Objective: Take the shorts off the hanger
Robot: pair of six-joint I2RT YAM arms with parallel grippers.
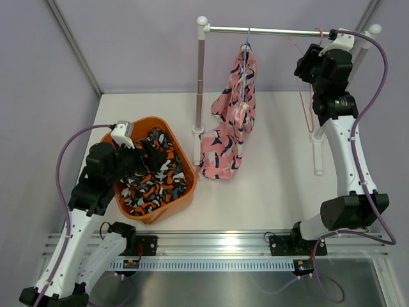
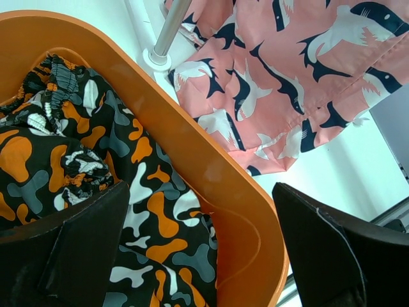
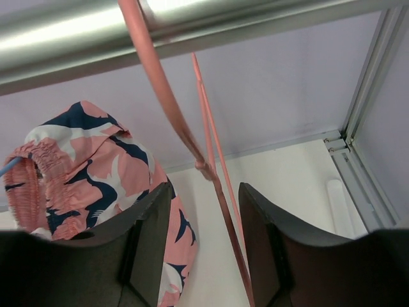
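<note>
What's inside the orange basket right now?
The camouflage shorts are bunched up and fill the basket. They cover its floor, so anything underneath is hidden.

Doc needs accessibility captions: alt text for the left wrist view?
Camouflage shorts lie in an orange basket, whose rim runs between the open left jaws. Beyond it, pink shorts hang beside a rack pole, reaching the white table.

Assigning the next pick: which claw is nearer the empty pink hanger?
Right. Right claw is up at the rail, beside the hanger; left claw hangs over the orange basket.
</note>
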